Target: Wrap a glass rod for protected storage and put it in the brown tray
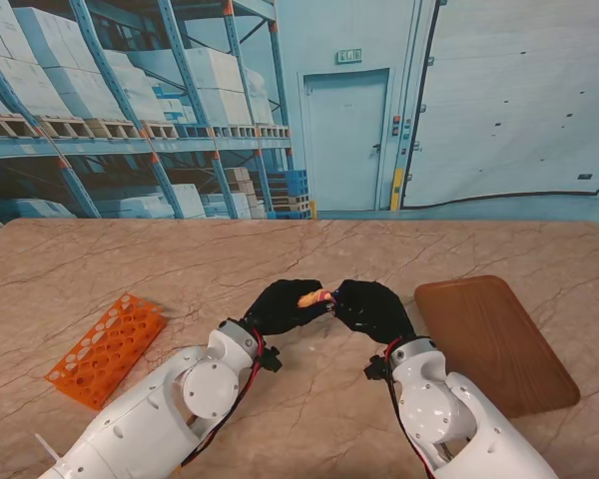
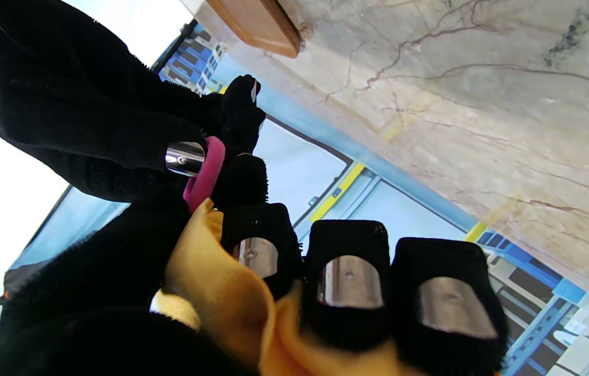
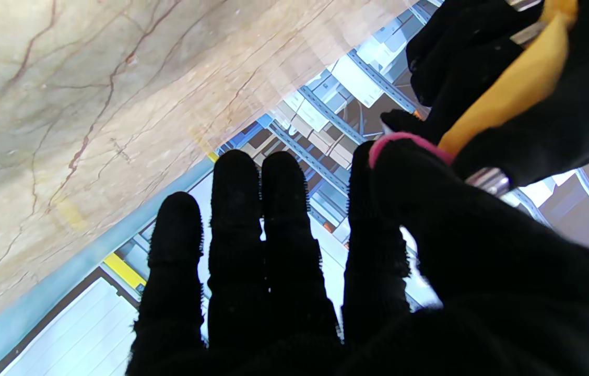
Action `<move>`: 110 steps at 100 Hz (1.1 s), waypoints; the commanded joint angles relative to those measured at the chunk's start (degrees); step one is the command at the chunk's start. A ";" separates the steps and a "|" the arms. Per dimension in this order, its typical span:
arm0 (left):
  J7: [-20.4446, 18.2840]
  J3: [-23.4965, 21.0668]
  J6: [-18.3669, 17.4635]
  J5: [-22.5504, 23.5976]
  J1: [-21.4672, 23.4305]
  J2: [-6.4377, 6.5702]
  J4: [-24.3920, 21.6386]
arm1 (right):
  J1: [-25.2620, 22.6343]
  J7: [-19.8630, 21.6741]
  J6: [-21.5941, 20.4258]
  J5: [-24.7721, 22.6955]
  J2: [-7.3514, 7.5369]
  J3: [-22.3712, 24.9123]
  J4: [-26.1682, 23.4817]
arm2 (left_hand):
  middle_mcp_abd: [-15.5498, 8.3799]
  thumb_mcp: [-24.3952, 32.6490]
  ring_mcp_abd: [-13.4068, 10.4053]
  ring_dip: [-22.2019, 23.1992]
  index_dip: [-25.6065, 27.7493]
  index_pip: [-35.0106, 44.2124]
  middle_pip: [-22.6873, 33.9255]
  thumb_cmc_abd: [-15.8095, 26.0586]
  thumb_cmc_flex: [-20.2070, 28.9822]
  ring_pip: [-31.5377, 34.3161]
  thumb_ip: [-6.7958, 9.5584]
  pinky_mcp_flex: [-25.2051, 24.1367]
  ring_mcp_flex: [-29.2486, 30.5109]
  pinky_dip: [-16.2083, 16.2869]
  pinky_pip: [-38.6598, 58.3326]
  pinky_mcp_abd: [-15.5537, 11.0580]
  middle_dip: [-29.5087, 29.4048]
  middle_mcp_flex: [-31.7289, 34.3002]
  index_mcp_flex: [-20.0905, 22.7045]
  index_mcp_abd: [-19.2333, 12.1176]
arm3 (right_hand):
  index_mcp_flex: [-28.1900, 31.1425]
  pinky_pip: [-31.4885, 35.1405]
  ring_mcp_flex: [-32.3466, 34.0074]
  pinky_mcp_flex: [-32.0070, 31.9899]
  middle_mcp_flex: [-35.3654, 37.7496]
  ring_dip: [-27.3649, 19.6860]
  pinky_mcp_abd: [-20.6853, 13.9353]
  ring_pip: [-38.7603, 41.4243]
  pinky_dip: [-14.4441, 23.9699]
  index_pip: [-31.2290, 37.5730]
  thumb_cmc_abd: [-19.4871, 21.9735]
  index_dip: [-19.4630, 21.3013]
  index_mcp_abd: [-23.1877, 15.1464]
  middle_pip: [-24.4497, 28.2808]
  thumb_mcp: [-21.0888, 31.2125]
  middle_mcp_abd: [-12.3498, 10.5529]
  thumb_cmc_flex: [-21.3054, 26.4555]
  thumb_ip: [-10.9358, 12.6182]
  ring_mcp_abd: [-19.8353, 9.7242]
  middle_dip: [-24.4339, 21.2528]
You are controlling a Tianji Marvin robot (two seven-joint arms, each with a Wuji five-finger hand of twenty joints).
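My left hand (image 1: 283,305) is closed around the soft yellow wrap (image 1: 309,296), held above mid-table, my right hand (image 1: 371,307) pinching a pink band (image 2: 204,171) at its end; the hidden glass rod is likely brittle, so grip the padding.

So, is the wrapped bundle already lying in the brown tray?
No, the brown tray is bare, and the yellow bundle is between both hands.

Our hands, left (image 1: 280,305) and right (image 1: 371,307), are wearing black gloves. We are seeing a yellow cloth (image 2: 221,292) with a pink band (image 2: 204,175) by it. The tray (image 1: 491,341) is looking brown, the rack (image 1: 107,348) orange. The table (image 1: 180,259) is showing beige marble with dark veins.
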 commanded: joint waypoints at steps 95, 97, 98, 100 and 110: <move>-1.86 -1.32 5.23 -4.85 2.29 -0.64 -3.45 | -1.31 -6.71 -11.16 -16.99 1.98 2.83 0.51 | -0.31 3.67 4.94 0.60 2.13 -0.01 2.96 4.32 -3.04 3.29 4.72 0.84 0.68 8.82 14.94 -0.22 -1.19 3.76 -3.01 3.78 | 1.07 0.20 -0.48 -1.31 0.49 0.27 1.21 0.93 -1.11 2.05 1.43 -0.05 -2.61 1.25 1.30 1.17 1.32 0.78 -0.07 -0.32; -1.93 -1.33 5.26 -4.92 2.30 -0.63 -3.48 | -1.25 -6.90 -11.34 -17.29 2.01 2.87 0.63 | -0.30 4.38 4.89 0.60 2.10 0.06 2.94 4.07 -3.43 3.31 4.90 0.85 0.69 8.88 14.94 -0.27 -1.18 3.76 -3.09 3.72 | 1.04 0.20 -0.48 -1.33 0.49 0.27 1.23 0.94 -1.11 2.04 1.45 -0.06 -2.65 1.27 1.24 1.15 1.27 0.75 -0.07 -0.32; -1.96 -1.33 5.27 -4.96 2.30 -0.63 -3.49 | -1.22 -6.99 -11.43 -17.45 2.03 2.88 0.68 | -0.30 5.30 4.90 0.60 2.01 0.15 2.93 3.75 -3.90 3.33 5.03 0.85 0.69 8.97 14.94 -0.34 -1.16 3.76 -3.16 3.80 | 1.03 0.21 -0.47 -1.33 0.48 0.27 1.24 0.95 -1.11 2.04 1.47 -0.06 -2.67 1.28 1.24 1.14 1.29 0.75 -0.09 -0.32; -2.02 -1.33 5.30 -5.02 2.31 -0.62 -3.51 | -1.15 -7.17 -11.61 -17.81 2.08 2.92 0.78 | -0.26 6.04 4.92 0.60 1.95 0.25 2.89 3.43 -4.25 3.36 5.14 0.86 0.69 9.05 14.94 -0.37 -1.16 3.74 -3.19 3.87 | 1.01 0.21 -0.47 -1.35 0.45 0.27 1.24 0.95 -1.11 2.05 1.50 -0.05 -2.67 1.28 1.24 1.13 1.31 0.75 -0.08 -0.32; -2.35 -1.34 5.62 -5.26 2.33 -0.58 -3.64 | -0.83 -8.04 -12.52 -19.37 2.28 3.09 1.15 | -0.18 9.16 4.93 0.63 1.77 0.72 2.77 1.87 -5.47 3.53 6.21 0.90 0.69 9.43 14.94 -0.49 -1.14 3.76 -3.50 3.79 | 0.82 0.25 -0.58 -1.40 0.28 0.24 1.29 0.96 -1.14 2.10 1.69 -0.03 -2.73 1.35 1.09 1.11 1.33 0.68 -0.13 -0.35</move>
